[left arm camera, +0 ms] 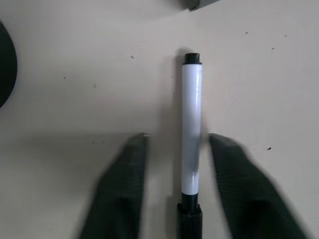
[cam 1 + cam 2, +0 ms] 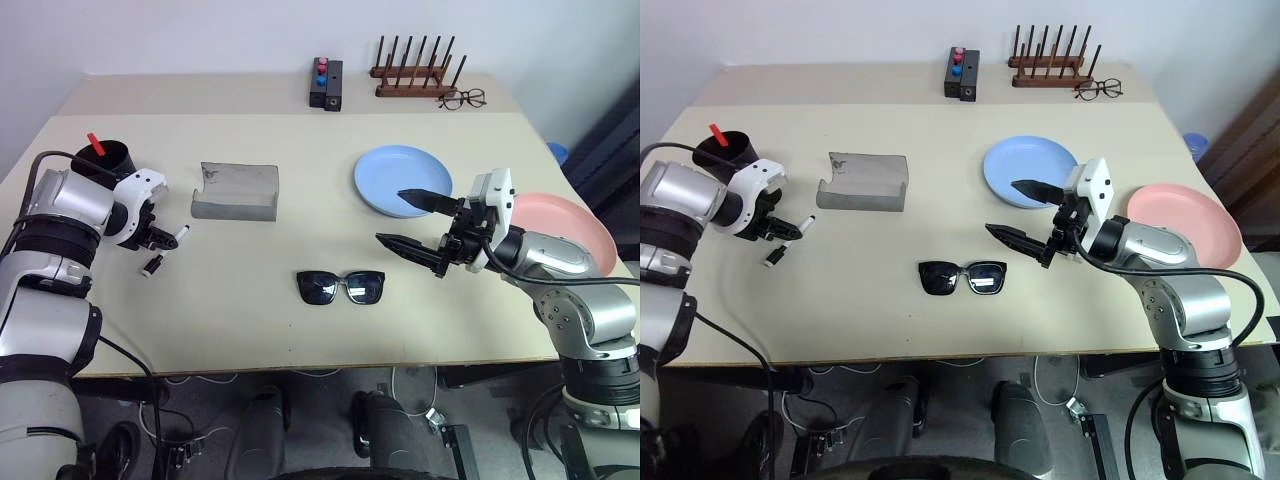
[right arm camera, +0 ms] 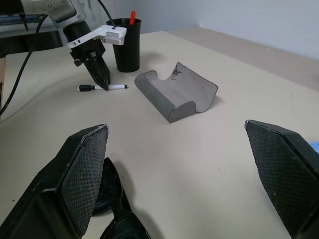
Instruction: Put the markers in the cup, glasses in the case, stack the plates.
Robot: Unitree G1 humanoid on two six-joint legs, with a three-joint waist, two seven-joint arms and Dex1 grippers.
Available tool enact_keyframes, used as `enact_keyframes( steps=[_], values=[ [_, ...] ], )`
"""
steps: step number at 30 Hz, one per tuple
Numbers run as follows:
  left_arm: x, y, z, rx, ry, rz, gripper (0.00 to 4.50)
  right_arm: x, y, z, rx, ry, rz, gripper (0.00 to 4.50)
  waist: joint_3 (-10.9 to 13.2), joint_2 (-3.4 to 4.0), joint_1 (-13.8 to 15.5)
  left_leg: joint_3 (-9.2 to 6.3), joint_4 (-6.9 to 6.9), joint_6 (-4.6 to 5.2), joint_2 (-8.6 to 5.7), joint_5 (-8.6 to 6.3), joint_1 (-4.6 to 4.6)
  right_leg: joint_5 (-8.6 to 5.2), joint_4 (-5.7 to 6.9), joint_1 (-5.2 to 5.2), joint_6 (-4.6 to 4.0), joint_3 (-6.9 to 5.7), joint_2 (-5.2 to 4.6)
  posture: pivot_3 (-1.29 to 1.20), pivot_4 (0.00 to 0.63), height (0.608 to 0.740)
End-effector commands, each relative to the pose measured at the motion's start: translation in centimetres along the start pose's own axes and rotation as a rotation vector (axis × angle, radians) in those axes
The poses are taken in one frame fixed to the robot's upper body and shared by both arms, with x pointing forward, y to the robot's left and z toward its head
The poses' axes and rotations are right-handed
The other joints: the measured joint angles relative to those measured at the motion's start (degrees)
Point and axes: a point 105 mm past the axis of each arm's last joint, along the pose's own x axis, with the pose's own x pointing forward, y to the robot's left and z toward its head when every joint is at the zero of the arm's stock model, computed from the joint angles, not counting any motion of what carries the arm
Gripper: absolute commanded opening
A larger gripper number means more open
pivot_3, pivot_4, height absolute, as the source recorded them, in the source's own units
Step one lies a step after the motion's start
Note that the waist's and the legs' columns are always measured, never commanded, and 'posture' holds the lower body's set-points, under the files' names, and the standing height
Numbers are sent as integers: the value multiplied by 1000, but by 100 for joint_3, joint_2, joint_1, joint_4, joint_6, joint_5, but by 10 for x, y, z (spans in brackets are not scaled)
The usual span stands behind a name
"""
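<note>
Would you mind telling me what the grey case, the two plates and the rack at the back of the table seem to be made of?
The case looks like grey felt: matte, fuzzy, thick soft walls with a frayed spot at the rim. The blue plate and pink plate look like smooth plastic or glazed ceramic; their even colour and soft sheen leave that open. The rack looks like brown varnished wood with dark pegs.

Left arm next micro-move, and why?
Probably close the jaws fully on the white marker, then lift toward the cup. The left gripper straddles the marker, which lies flat on the table; one red-capped marker already stands in the cup.
</note>
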Motion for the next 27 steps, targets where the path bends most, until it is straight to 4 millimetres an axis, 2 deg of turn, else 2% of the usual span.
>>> enact_keyframes(
  steps=[1,7,10,14,17,19,23,27],
  values=[
    [2,-3,-4,-4,20,-23,61,-2,-1,10,-42,-31,-12,4500,0,0,-1,0,0,0,0,0,0,0,0,0,0,0,0,0,150,740],
    [-1,-2,-6,-13,10,-19,61,-1,-3,10,-46,-28,-16,4500,0,0,-4,0,0,0,0,0,0,0,0,0,0,0,0,0,150,740],
    [-12,1,-1,-5,-15,4,61,-1,-4,10,-47,-28,-13,4500,0,0,-9,0,0,0,0,0,0,0,0,0,0,0,0,0,150,740],
    [-27,7,9,8,-74,51,61,0,-3,10,-48,-28,-12,4500,0,0,-11,-1,0,0,1,0,0,0,1,0,0,0,0,0,150,740],
    [-40,8,25,2,-173,65,61,1,-3,9,-51,-28,-9,4500,1,-1,-6,-1,0,0,0,0,0,0,1,-1,0,0,0,0,150,740],
    [-49,5,34,-11,-236,54,61,1,-4,10,-52,-29,-8,4500,1,-1,-1,-1,0,0,0,0,-1,0,1,0,0,0,0,0,150,740],
    [-64,0,38,63,-290,62,61,2,-5,10,-56,-30,-10,4500,3,-3,-18,-1,1,0,0,0,-2,0,0,0,1,0,0,0,150,740],
    [-76,-4,54,99,-455,70,61,2,-5,9,-58,-29,-11,4500,3,-2,-28,-1,-2,0,1,0,1,0,3,-1,1,0,0,0,150,740]
  ],
)
